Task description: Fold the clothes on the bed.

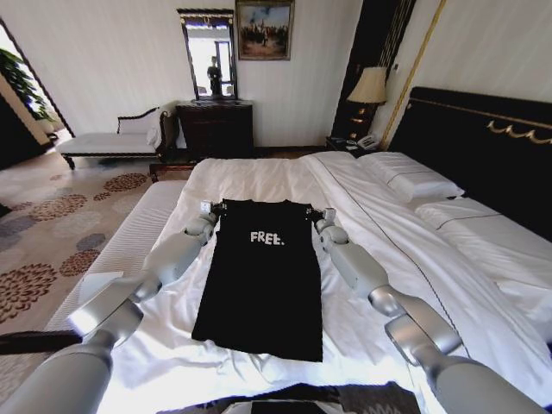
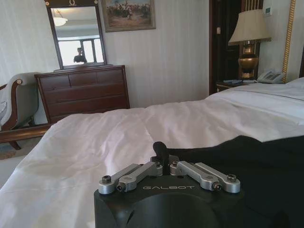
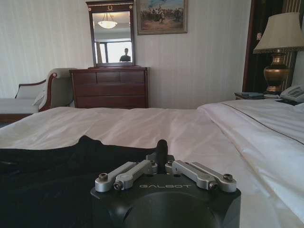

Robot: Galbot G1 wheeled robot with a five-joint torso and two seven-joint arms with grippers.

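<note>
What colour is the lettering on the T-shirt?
White, on the black T-shirt; it shows best in the head view.

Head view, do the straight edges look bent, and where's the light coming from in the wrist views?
Head view: wide-angle distortion bows the headboard and walls at the edges; daylight brightens the floor at far left. Left wrist view: the T-shirt reads as a nearly featureless dark mass against the bright white bed. Right wrist view: the mirror reflects a lit ceiling lamp.
</note>
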